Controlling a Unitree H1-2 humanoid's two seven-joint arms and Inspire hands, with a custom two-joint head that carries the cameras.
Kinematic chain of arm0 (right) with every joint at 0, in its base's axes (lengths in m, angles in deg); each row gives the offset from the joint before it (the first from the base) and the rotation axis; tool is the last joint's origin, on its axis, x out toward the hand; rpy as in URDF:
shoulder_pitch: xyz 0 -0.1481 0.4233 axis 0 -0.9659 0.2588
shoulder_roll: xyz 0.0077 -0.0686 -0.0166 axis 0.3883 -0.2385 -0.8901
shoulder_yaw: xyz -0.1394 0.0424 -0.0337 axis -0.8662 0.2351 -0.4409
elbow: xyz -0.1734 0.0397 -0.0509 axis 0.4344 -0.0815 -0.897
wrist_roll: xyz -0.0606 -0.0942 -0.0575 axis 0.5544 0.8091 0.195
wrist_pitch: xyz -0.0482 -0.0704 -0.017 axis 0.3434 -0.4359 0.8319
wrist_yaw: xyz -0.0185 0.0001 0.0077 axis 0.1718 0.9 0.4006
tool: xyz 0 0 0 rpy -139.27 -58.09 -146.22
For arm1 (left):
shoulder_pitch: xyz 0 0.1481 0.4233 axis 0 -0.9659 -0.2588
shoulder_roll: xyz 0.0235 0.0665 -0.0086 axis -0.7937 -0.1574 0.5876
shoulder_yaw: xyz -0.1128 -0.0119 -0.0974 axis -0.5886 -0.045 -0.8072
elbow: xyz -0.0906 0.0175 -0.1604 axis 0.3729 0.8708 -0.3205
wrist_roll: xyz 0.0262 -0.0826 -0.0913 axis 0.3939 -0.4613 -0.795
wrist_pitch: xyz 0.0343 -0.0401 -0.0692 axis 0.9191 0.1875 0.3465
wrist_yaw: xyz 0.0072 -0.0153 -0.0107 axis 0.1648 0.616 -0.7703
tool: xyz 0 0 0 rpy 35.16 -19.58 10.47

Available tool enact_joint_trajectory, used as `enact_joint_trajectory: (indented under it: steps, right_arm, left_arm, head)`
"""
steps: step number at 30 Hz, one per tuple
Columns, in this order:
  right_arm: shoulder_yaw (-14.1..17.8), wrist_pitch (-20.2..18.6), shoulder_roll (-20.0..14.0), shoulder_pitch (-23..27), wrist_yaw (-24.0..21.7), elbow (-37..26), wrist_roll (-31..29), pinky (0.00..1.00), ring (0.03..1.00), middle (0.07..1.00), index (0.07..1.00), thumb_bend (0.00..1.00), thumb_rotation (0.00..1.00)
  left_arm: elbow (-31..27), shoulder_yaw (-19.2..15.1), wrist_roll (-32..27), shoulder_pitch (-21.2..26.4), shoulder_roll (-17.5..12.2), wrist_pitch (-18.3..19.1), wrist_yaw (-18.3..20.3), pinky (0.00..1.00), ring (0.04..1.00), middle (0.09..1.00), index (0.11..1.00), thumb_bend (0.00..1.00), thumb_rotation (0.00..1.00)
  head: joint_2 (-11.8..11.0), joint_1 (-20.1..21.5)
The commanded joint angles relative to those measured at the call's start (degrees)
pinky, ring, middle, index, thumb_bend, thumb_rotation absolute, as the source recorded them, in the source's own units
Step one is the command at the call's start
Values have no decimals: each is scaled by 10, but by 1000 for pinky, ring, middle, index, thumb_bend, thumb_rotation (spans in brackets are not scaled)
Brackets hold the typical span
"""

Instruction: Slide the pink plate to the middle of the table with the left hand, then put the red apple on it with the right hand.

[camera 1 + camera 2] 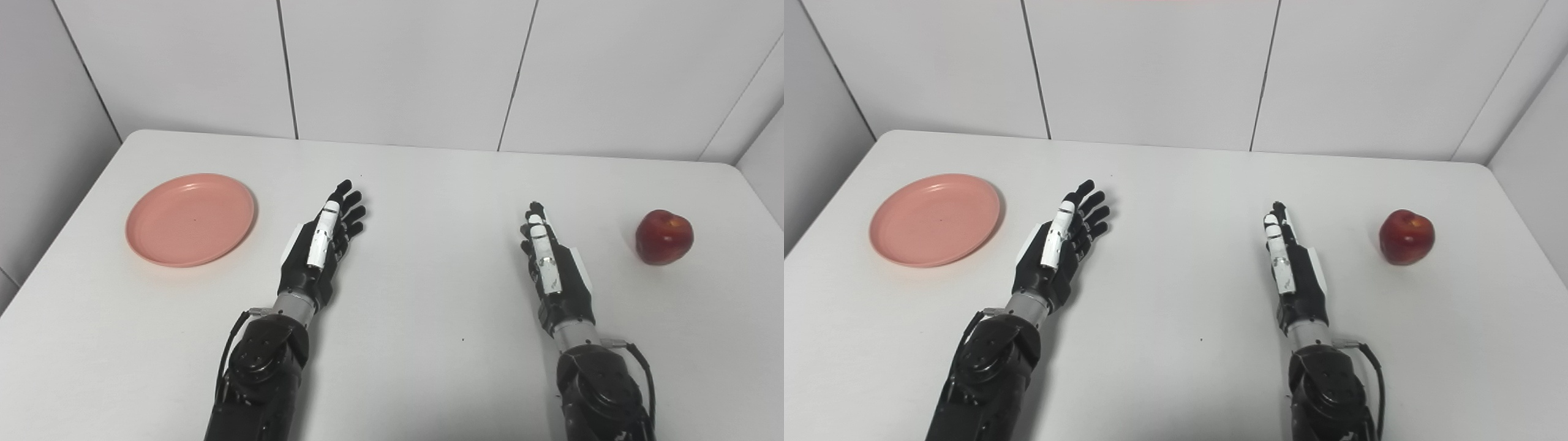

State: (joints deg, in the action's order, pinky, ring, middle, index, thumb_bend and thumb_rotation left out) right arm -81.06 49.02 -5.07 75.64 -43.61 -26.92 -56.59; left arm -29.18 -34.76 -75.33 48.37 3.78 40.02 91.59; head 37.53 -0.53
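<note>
While my left hand [323, 248] rests open and empty, the pink plate [190, 218] lies near its outer side on the tabletop [429, 294], apple [664, 237] far right.

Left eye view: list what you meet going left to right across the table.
pink plate → left hand → right hand → red apple
</note>
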Motion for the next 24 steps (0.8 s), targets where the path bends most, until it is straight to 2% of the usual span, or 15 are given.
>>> enact_joint_trajectory:
  steps: [1, 7, 19, 24]
  right_arm:
    - [-3, 21, 3, 9, -2, -22, 0, 1000, 1000, 1000, 1000, 309, 1000]
    - [-4, 23, 2, 8, -2, -24, 0, 1000, 1000, 1000, 1000, 328, 1000]
    - [1, 20, 10, 9, 7, -24, -2, 1000, 1000, 1000, 992, 225, 1000]
    - [1, 20, 9, 8, 5, -24, -3, 1000, 1000, 1000, 994, 228, 1000]
  left_arm:
    - [-26, 3, 2, 8, 1, -7, 7, 970, 958, 969, 959, 417, 1000]
    - [-28, 9, 4, 6, 1, -9, 8, 985, 969, 978, 969, 416, 1000]
    - [-23, 14, 1, 6, 0, -13, 13, 990, 971, 982, 974, 414, 1000]
    - [-22, 13, 3, 6, 1, -14, 13, 979, 966, 978, 969, 410, 1000]
  head:
    - [-1, 0]
    - [-2, -2]
    - [-4, -7]
    - [-5, -8]
